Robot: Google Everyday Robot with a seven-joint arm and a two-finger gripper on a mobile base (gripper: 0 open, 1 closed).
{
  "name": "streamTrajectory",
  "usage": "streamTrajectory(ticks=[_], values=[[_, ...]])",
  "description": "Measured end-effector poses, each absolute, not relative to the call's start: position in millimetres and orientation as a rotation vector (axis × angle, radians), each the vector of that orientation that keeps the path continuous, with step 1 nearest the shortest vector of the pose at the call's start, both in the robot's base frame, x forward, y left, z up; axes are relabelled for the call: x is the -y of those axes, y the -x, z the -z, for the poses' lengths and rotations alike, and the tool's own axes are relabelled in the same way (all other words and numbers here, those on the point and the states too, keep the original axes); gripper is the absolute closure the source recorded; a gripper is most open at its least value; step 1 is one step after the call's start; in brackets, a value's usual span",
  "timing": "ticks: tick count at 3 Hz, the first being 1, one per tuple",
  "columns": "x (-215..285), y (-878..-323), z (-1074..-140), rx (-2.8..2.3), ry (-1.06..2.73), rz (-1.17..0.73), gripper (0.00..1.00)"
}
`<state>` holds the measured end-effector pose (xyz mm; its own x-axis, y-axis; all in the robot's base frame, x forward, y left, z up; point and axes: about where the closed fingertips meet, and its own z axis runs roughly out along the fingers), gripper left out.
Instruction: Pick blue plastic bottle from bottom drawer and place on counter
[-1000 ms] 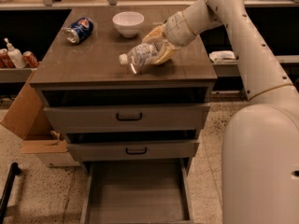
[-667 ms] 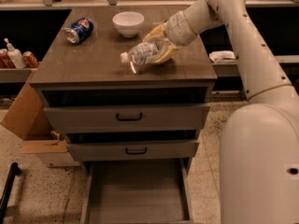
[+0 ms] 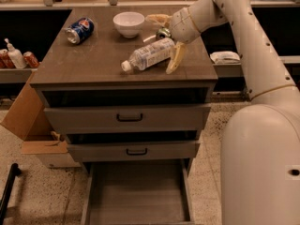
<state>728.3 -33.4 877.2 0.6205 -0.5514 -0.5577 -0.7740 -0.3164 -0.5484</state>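
Observation:
The blue plastic bottle (image 3: 149, 54) lies on its side on the counter (image 3: 93, 60), white cap pointing to the front left. My gripper (image 3: 165, 39) is open at the bottle's right end. One yellowish finger (image 3: 175, 59) rests just right of the bottle's base, and the other finger (image 3: 158, 18) is spread away behind it. The bottle rests on the counter top and the fingers do not clamp it. The bottom drawer (image 3: 138, 196) is pulled out below and its flat floor is bare.
A white bowl (image 3: 129, 23) and a Pepsi can (image 3: 79, 30) on its side sit at the counter's back. A cardboard box (image 3: 23, 118) stands left of the cabinet. Small bottles (image 3: 14, 56) are on the left shelf and a white cloth (image 3: 225, 56) on the right shelf.
The fingers that were closed around the bottle have spread apart. The bottle now lies flat on the counter, let go.

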Motion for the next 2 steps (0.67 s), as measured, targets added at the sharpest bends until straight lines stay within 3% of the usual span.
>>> streamTrajectory(ticks=[2], values=[[80.3, -710.9, -940.7, -1.050, 1.948, -0.155, 0.00]])
